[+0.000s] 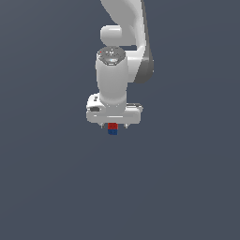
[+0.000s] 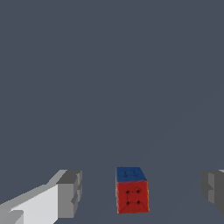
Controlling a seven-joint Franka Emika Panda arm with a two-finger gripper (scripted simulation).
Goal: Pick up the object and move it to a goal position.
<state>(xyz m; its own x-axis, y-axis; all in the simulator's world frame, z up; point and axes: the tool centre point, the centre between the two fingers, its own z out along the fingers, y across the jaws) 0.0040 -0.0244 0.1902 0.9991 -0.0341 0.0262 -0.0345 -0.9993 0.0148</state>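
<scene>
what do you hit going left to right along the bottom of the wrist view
one gripper finger → the cube standing free in the gap → the other gripper finger

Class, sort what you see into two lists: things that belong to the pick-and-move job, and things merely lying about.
Belongs to the job:
- cube, red and blue faces showing
- gripper, open, fingers either side of the cube, not touching

Lying about:
- nothing else visible

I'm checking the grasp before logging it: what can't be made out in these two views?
- Exterior view: the gripper fingertips are too small.
- Wrist view: the cube's yellow face is turned away.
- Wrist view: one finger is cut off by the edge.
- No goal marker appears.
</scene>
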